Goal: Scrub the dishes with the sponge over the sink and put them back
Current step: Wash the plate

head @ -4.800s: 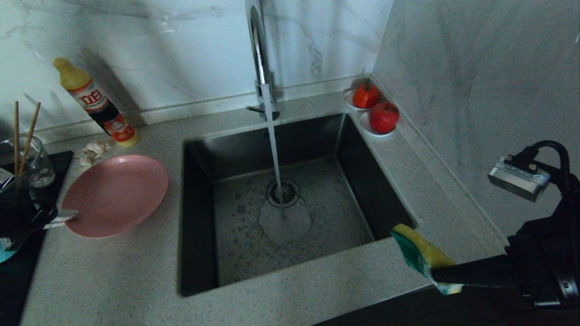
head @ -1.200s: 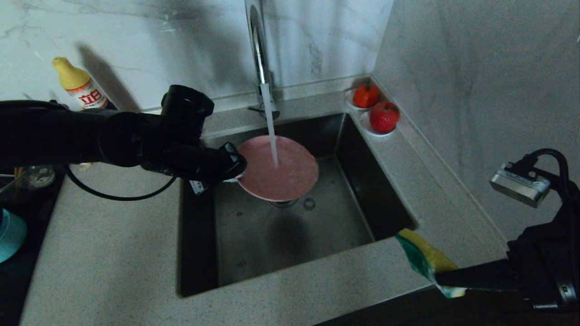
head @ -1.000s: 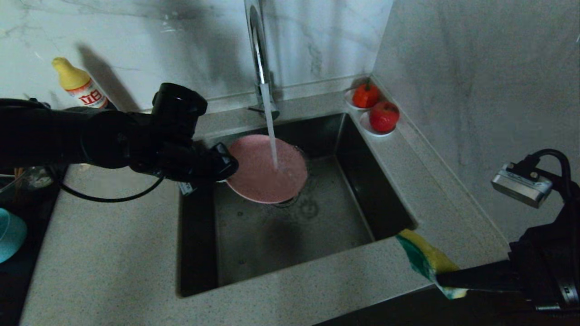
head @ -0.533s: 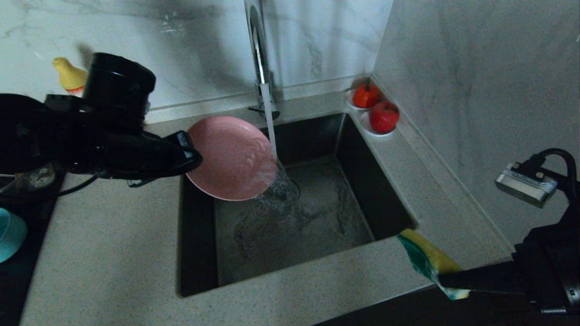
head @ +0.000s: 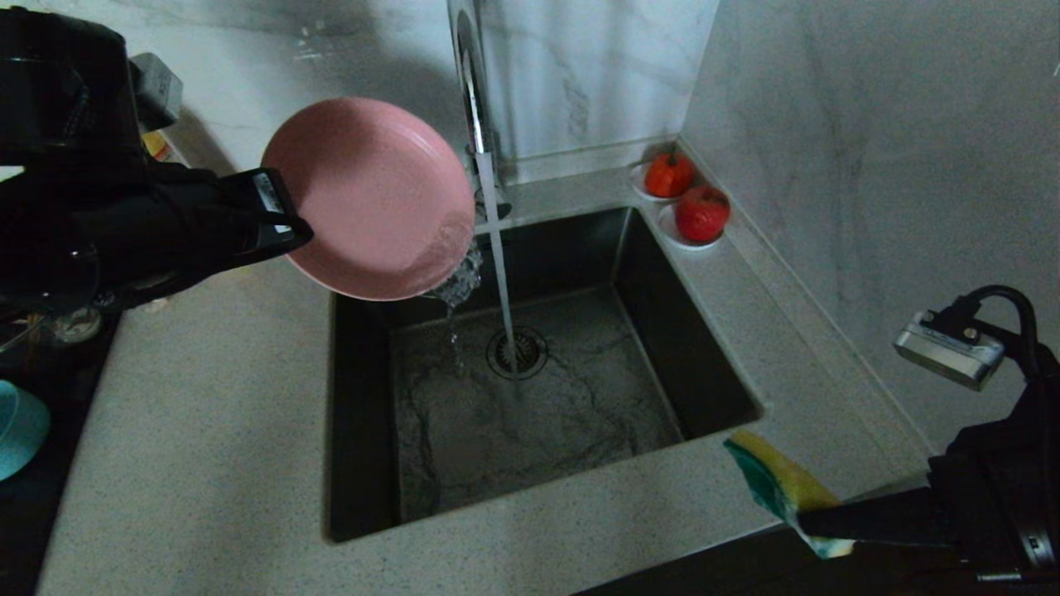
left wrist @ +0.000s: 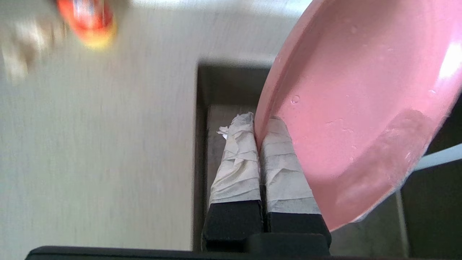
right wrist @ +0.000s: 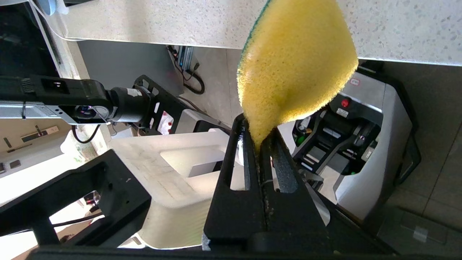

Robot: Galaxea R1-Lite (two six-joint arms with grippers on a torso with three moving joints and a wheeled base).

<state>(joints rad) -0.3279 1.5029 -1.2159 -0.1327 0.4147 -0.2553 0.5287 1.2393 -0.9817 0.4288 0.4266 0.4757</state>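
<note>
My left gripper is shut on the left rim of the pink plate. It holds the plate tilted, high above the sink's back left corner. Water spills off the plate's low edge into the basin. In the left wrist view the taped fingertips pinch the plate's rim. The faucet runs a stream just right of the plate. My right gripper is shut on the yellow-and-green sponge above the counter's front right edge; the right wrist view shows the sponge squeezed between the jaws. A teal bowl sits far left.
Two red fruits on white saucers stand at the sink's back right corner. A detergent bottle stands on the counter behind my left arm. A black mat lies at the left. A marble wall closes the right side.
My left gripper has lifted the plate out from under the stream, up and to the left, and tipped it so water pours off. The right arm with the sponge has stayed put.
</note>
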